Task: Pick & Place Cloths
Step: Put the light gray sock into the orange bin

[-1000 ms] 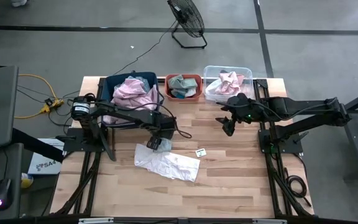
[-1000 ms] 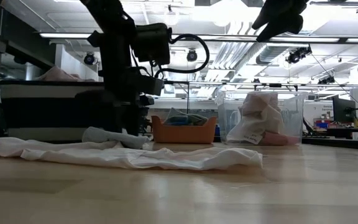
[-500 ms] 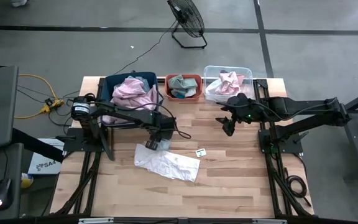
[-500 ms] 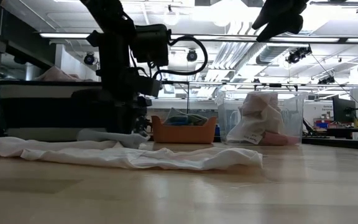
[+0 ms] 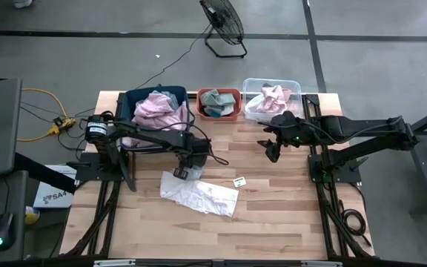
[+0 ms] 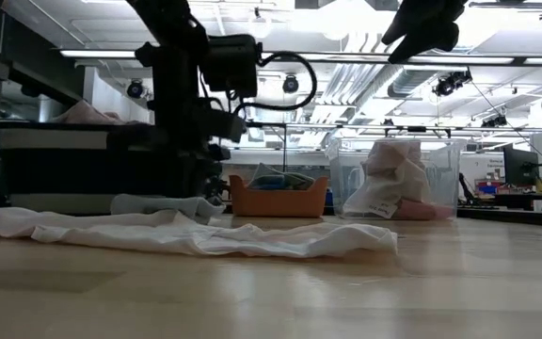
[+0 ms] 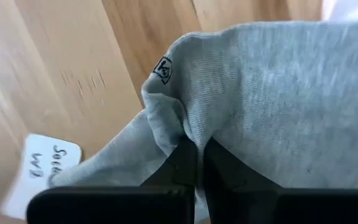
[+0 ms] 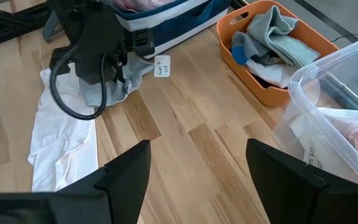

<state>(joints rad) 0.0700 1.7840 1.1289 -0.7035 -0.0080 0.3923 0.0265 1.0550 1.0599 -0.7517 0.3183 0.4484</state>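
Observation:
A small grey cloth (image 5: 179, 173) lies on the table at the far left end of a crumpled white cloth (image 5: 201, 196), which is spread flat on the wood. My left gripper (image 5: 182, 170) points down onto the grey cloth and is shut on it; the right wrist view shows it too (image 8: 114, 81). My right gripper (image 5: 273, 154) hangs open above the table's right half, clear of everything, its fingers (image 8: 126, 177) wide apart. A white paper tag (image 7: 45, 165) lies beside the grey cloth. My left gripper pinches a raised fold of the grey cloth (image 7: 182, 130) between its two fingertips, which come from above and point steeply down. The cloth bunches into a ridge at the fingers. The rest of it (image 6: 158, 204) still lies on the table.
Along the far edge stand a dark blue bin (image 5: 129, 104) with pale pink cloth, an orange bin (image 5: 200, 94) with grey-green cloths, and a clear bin (image 5: 249, 85) with pink cloth. A small tag (image 5: 239, 181) lies mid-table. Bare wood lies toward the near edge.
My left gripper has stayed over the grey cloth and shut on it. The cloth's edge has been gathered into a fold between the fingers and drawn a little toward the table's left.

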